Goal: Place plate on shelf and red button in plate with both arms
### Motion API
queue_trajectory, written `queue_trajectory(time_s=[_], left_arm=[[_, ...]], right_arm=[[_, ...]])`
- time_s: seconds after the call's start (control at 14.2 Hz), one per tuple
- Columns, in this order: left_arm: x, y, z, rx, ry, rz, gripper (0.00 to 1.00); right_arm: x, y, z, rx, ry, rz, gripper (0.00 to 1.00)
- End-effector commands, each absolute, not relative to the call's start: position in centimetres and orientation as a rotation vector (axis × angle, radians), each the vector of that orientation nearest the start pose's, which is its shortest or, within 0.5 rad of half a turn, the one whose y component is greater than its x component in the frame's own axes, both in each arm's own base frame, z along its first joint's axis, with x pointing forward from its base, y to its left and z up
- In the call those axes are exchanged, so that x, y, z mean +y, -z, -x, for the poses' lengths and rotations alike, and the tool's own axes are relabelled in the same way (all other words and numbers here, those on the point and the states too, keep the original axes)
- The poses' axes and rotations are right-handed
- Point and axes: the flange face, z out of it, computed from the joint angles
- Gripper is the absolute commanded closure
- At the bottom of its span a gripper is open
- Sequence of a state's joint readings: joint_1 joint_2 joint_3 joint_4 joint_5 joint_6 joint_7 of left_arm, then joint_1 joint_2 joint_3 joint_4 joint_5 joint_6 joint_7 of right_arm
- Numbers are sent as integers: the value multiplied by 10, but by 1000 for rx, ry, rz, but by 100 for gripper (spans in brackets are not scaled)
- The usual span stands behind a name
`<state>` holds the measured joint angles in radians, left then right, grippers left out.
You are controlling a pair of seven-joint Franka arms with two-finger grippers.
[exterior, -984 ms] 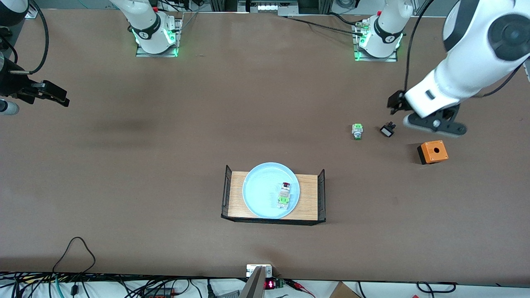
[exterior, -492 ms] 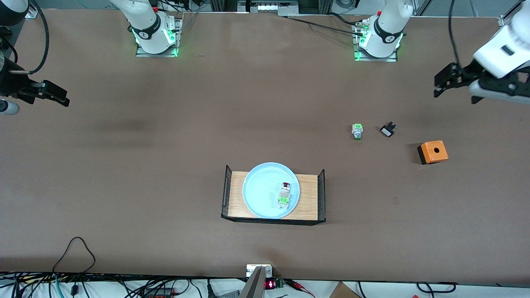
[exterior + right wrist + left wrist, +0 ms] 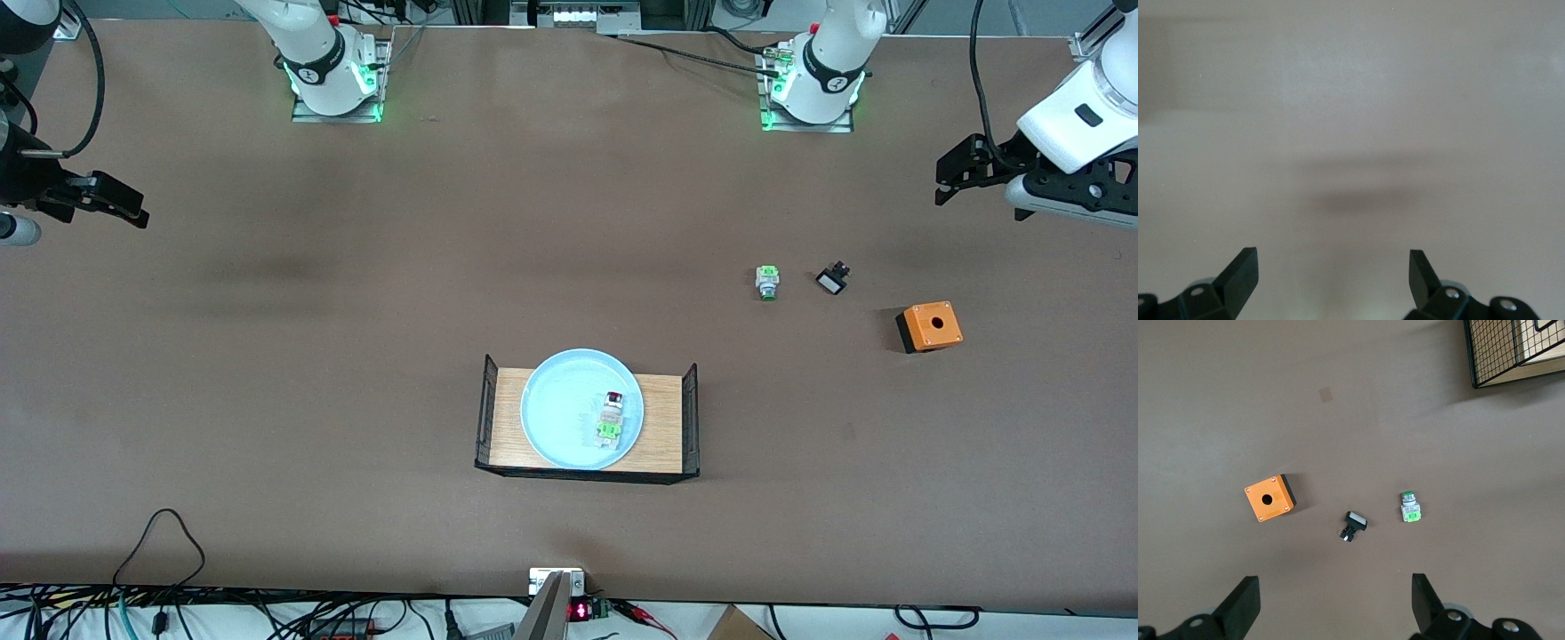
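The pale blue plate (image 3: pixel 556 411) lies on a wooden rack (image 3: pixel 665 428) with black mesh ends, near the middle of the table. On the plate rests the red button (image 3: pixel 610 415), a whitish body with a green block and a small red cap. My left gripper (image 3: pixel 949 178) (image 3: pixel 1335 600) hangs open and empty over the left arm's end of the table, away from the rack. My right gripper (image 3: pixel 133 212) (image 3: pixel 1331 273) waits open and empty over the right arm's end, with only bare table under it.
Toward the left arm's end lie a green-capped switch (image 3: pixel 767 282) (image 3: pixel 1409 507), a small black switch with a white face (image 3: pixel 832 280) (image 3: pixel 1353 525) and an orange box with a hole (image 3: pixel 929 326) (image 3: pixel 1270 498). The rack's mesh end (image 3: pixel 1511 350) shows in the left wrist view.
My left arm has swung away from above the black switch and orange box toward the table's end, then nearly stopped. The right arm, plate and button have not moved.
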<state>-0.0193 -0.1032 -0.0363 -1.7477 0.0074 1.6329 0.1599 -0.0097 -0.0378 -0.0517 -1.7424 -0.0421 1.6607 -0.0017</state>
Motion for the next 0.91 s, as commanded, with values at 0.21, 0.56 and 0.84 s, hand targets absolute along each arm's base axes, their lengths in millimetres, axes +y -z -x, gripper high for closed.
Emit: queue_trajectory(time_s=[0.21, 0.56, 0.84], left_arm=[[-37, -607, -541, 378, -2, 3087, 0], [-37, -605, -543, 379, -7, 3088, 0], [-38, -608, -562, 383, 15, 3094, 0]], right_arm=[[-38, -579, -541, 71, -70, 3162, 0], [-38, -578, -541, 69, -72, 3162, 0], [-38, -578, -541, 69, -72, 3162, 0]])
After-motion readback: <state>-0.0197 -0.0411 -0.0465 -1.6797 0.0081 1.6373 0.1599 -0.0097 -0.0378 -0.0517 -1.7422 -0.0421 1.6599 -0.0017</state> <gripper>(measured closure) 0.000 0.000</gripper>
